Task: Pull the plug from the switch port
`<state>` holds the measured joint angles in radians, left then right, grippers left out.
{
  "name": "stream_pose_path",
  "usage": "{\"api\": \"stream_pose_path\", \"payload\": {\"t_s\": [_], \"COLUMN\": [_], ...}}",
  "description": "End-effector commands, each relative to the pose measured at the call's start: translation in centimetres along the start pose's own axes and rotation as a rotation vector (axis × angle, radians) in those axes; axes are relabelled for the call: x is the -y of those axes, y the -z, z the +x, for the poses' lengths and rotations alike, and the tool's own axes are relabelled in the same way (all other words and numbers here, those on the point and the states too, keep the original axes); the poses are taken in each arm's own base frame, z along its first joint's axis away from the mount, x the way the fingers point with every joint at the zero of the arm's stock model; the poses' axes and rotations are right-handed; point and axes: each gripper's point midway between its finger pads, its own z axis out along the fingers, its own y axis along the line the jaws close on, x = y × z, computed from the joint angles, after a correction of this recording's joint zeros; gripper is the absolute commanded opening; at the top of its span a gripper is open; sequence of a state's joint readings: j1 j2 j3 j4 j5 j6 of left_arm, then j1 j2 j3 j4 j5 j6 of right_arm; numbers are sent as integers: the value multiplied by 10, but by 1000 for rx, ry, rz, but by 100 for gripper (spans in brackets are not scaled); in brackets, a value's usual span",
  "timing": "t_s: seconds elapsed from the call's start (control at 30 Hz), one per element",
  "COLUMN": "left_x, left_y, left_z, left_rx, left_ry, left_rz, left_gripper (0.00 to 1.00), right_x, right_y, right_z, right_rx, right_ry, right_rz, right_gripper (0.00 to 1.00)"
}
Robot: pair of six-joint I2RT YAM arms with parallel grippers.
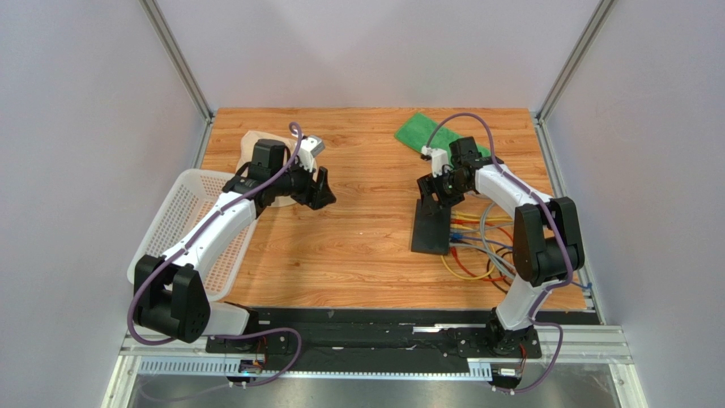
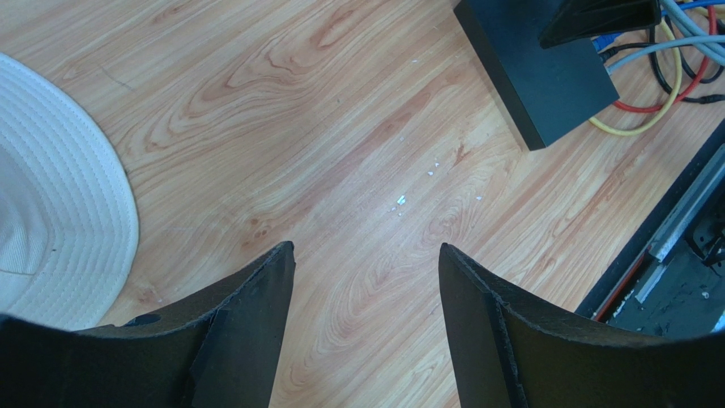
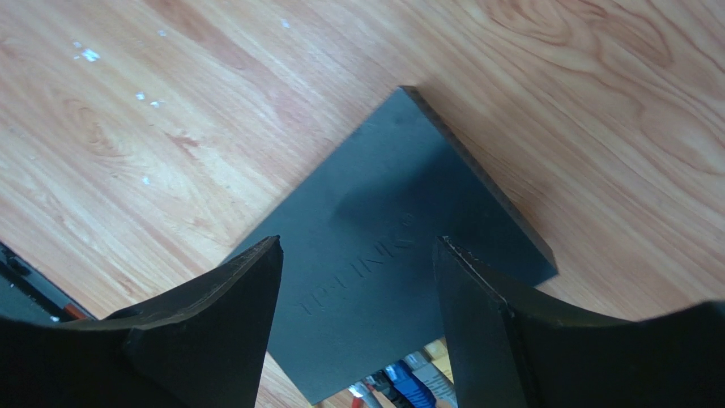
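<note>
The switch (image 1: 431, 228) is a flat matte-black box lying right of the table's centre, with its sockets on its right edge. Several coloured cables (image 1: 476, 246) are plugged in there. In the right wrist view the switch (image 3: 383, 246) fills the middle and blue, grey and red plugs (image 3: 408, 387) show at the bottom edge. My right gripper (image 1: 436, 189) (image 3: 357, 255) is open and empty, hovering above the switch's far end. My left gripper (image 1: 322, 189) (image 2: 366, 255) is open and empty over bare wood, left of the switch (image 2: 532, 64).
A white hat (image 1: 259, 161) (image 2: 51, 195) lies under the left arm. A white mesh basket (image 1: 183, 229) hangs off the table's left edge. A green cloth (image 1: 425, 132) lies at the back. The cable bundle spreads toward the right edge.
</note>
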<state>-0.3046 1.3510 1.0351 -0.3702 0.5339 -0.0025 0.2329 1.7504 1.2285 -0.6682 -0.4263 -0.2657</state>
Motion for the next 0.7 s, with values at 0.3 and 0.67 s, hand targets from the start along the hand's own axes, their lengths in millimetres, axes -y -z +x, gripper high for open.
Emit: {"api": "stream_pose_path", "payload": {"t_s": [0.3,0.67], "left_x": [0,-1], "left_y": [-2,-3], "left_z": [-11,-6], "left_rx": [24,22], "left_ry": [-3,2], "left_rz": [15,15], "left_gripper": [72,72], "right_x": [36,50], "right_y": [20,17], "right_z": [12,42], "right_rx": [17,-45], "right_ry": [-23,-60], "right_rz": [219,236], "right_gripper": [73,80]}}
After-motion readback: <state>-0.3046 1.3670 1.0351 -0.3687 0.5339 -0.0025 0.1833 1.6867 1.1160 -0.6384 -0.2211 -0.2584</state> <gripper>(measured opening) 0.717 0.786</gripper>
